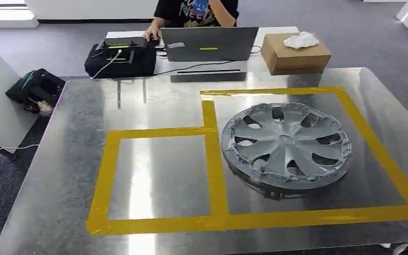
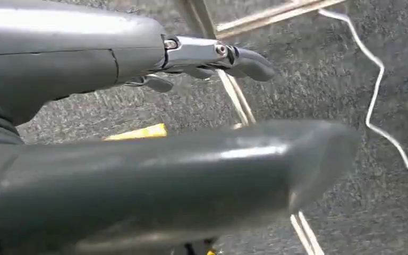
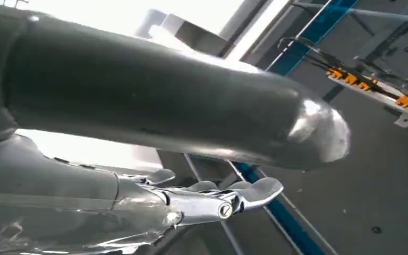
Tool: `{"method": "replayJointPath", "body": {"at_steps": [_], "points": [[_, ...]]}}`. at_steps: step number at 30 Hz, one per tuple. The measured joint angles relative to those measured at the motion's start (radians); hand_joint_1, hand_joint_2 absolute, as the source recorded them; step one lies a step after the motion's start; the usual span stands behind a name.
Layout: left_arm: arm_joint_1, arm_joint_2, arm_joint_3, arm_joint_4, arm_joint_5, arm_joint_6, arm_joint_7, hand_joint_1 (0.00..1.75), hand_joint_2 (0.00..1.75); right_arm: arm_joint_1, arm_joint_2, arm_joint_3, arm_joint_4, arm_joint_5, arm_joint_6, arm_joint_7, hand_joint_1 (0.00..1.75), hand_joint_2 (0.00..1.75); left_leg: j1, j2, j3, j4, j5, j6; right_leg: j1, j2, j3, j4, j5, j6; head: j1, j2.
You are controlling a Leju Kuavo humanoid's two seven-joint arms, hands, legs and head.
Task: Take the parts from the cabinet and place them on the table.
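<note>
Our left hand (image 2: pixel 154 133) and right hand (image 3: pixel 159 138) hung with fingers apart, holding nothing. The grey wheel cover (image 1: pixel 287 146) lay flat inside the right yellow-taped box on the metal table (image 1: pixel 69 175). We judged it light, stiff, slippery plastic, best gripped at opposite rims.

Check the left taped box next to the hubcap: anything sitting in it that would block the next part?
Nothing visible. The left taped box shows bare metal; the hubcap lies wholly in the right box, past the tape divider. Both hands hold nothing.

Bright overhead glare streaks the table (image 1: pixel 154 175); wrist views blur up close — soft.
</note>
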Motion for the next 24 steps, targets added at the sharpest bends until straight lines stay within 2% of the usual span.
{"method": "replayJointPath", "body": {"at_steps": [1,2,3,4,5,6,8,9,10,11,12,13,14,15,16,17,19,20,21,22,23,24], "points": [[0.002,0.001,0.0,0.0,-0.001,0.0,0.0,0.0,0.0,0.0,0.0,0.0,0.001,0.001,0.0,0.0,0.0,0.0,-0.002,-0.001,-0.002,0.009,0.004,-0.006,-0.004,0.0,-0.015,-0.005,-0.011,-0.01,0.0,0.0],[0.004,0.0,0.0,0.0,-0.001,0.0,0.0,0.0,0.0,-0.002,0.0,0.002,0.004,0.002,0.0,0.0,0.0,0.0,-0.002,-0.003,-0.007,0.01,0.011,-0.009,-0.001,0.002,-0.021,0.007,-0.014,-0.021,-0.004,0.0],[0.007,0.0,0.0,0.0,-0.001,0.001,0.0,0.0,0.0,-0.001,0.0,0.003,0.005,0.002,0.001,0.001,0.0,0.0,0.0,-0.004,-0.01,0.009,0.016,-0.014,0.001,0.001,-0.026,0.013,-0.013,-0.029,-0.003,0.0],[0.011,0.0,0.0,0.0,-0.001,0.001,0.0,0.0,0.0,-0.002,0.0,0.005,0.007,0.002,0.001,0.001,0.0,0.0,0.004,-0.004,-0.017,0.012,0.015,-0.02,-0.002,-0.004,-0.043,0.012,-0.004,-0.044,-0.005,0.0],[0.014,0.0,0.0,0.0,-0.001,0.001,0.0,0.0,0.0,-0.002,0.0,0.007,0.008,0.003,0.001,0.001,0.0,0.0,0.004,0.002,-0.027,0.035,-0.026,-0.022,-0.001,-0.006,-0.042,0.012,0.004,-0.054,-0.009,0.0],[0.014,0.0,0.0,0.0,-0.002,0.001,0.0,0.0,0.0,-0.002,0.0,0.008,0.008,0.004,0.001,0.001,0.0,0.0,0.003,0.003,-0.046,0.089,-0.084,-0.024,0.001,-0.007,-0.053,0.012,0.014,-0.062,-0.011,0.0],[0.012,0.0,0.0,0.0,-0.002,0.001,0.0,0.0,0.0,-0.001,0.0,0.008,0.01,0.005,0.002,0.001,0.0,0.0,0.003,0.003,-0.091,0.244,-0.186,-0.026,0.006,-0.013,-0.076,0.013,0.033,-0.068,-0.012,0.0],[0.012,0.0,0.0,0.0,-0.002,0.001,0.0,0.0,0.0,-0.001,0.0,0.009,0.011,0.005,0.002,0.001,0.0,0.0,0.003,0.003,-0.103,0.305,-0.211,-0.025,0.009,-0.015,-0.088,0.014,0.04,-0.07,-0.013,0.0],[0.012,0.0,0.0,0.0,-0.002,0.001,0.001,0.0,0.0,-0.001,0.0,0.009,0.012,0.005,0.005,0.001,0.0,0.0,0.002,0.003,-0.096,0.32,-0.21,-0.022,0.012,-0.017,-0.099,0.014,0.048,-0.07,-0.013,0.0],[0.013,0.0,0.0,0.0,-0.002,0.001,0.002,0.0,0.0,-0.001,0.0,0.01,0.013,0.001,0.009,0.001,0.0,0.0,0.001,0.003,-0.066,0.293,-0.191,-0.017,0.015,-0.018,-0.109,0.014,0.055,-0.07,-0.013,0.0],[0.013,0.0,0.0,0.0,-0.002,0.002,0.003,0.0,0.0,-0.002,0.0,0.01,0.014,-0.002,0.015,0.001,0.0,0.0,-0.001,0.003,-0.02,0.232,-0.164,-0.01,0.017,-0.019,-0.116,0.014,0.062,-0.07,-0.013,0.0],[0.013,0.0,0.0,0.0,-0.002,0.004,0.003,0.0,0.0,-0.003,0.0,0.01,0.016,-0.004,0.023,0.001,0.0,0.0,-0.004,0.003,0.038,0.148,-0.137,-0.002,0.018,-0.018,-0.123,0.014,0.069,-0.068,-0.012,0.0],[0.012,0.0,0.0,0.0,-0.002,0.005,0.003,0.0,0.0,-0.004,0.0,0.01,0.017,-0.004,0.032,0.001,0.0,0.0,-0.009,0.003,0.098,0.064,-0.126,0.01,0.017,-0.018,-0.126,0.014,0.075,-0.066,-0.013,0.0],[0.01,0.004,0.0,0.0,-0.001,0.007,0.003,0.0,0.0,-0.005,0.0,0.01,0.019,-0.004,0.038,0.001,0.0,0.0,-0.015,0.004,0.133,0.006,-0.14,0.016,0.023,-0.018,-0.134,0.014,0.08,-0.059,-0.013,0.0],[0.008,0.004,0.001,0.0,0.001,0.007,0.003,0.0,0.0,-0.006,0.0,0.01,0.021,-0.003,0.043,0.001,0.0,0.0,-0.015,0.005,0.125,0.011,-0.129,0.011,0.02,-0.02,-0.134,0.011,0.09,-0.053,-0.01,0.0],[0.009,0.004,0.003,0.0,0.001,0.007,0.003,0.0,0.0,-0.009,0.0,0.01,0.025,-0.004,0.049,0.001,0.0,0.0,-0.018,0.005,0.12,0.007,-0.128,0.013,0.018,-0.02,-0.134,0.009,0.098,-0.045,-0.015,0.0],[0.013,0.003,0.005,0.0,0.002,0.007,0.004,0.0,0.0,-0.01,0.0,0.01,0.029,-0.008,0.055,0.001,0.0,0.0,-0.018,0.006,0.113,-0.003,-0.109,0.027,0.018,-0.02,-0.135,-0.001,0.113,-0.028,-0.015,0.0],[0.011,0.005,0.006,0.0,0.003,0.008,0.004,0.0,0.0,-0.01,0.0,0.01,0.032,-0.01,0.061,0.001,0.0,0.0,-0.014,0.011,0.107,-0.008,-0.097,0.032,0.015,-0.019,-0.143,0.011,0.089,-0.027,-0.014,0.0],[0.01,0.004,0.007,0.0,0.005,0.008,0.005,0.0,0.0,-0.011,0.0,0.01,0.035,-0.009,0.064,0.001,0.0,0.0,-0.013,0.011,0.096,-0.008,-0.089,0.04,0.015,-0.021,-0.163,0.044,0.039,-0.023,-0.011,0.0],[0.009,0.004,0.008,0.0,0.004,0.008,0.005,0.0,0.0,-0.014,0.0,0.01,0.038,-0.006,0.068,0.001,0.0,0.0,-0.014,0.011,0.085,-0.007,-0.079,0.045,0.015,-0.02,-0.18,0.114,-0.026,-0.02,-0.011,0.0],[0.009,0.002,0.008,0.0,0.004,0.008,0.005,0.0,0.0,-0.015,0.0,0.01,0.042,-0.005,0.069,0.001,0.0,0.0,-0.016,0.012,0.071,-0.007,-0.068,0.047,0.016,-0.02,-0.2,0.196,-0.078,-0.017,-0.012,0.0],[0.01,-0.001,0.008,0.0,0.004,0.008,0.005,0.0,0.0,-0.015,0.0,0.009,0.045,-0.004,0.07,0.001,0.0,0.0,-0.018,0.012,0.056,-0.006,-0.057,0.047,0.017,-0.02,-0.214,0.266,-0.109,-0.014,-0.011,0.0]]}}
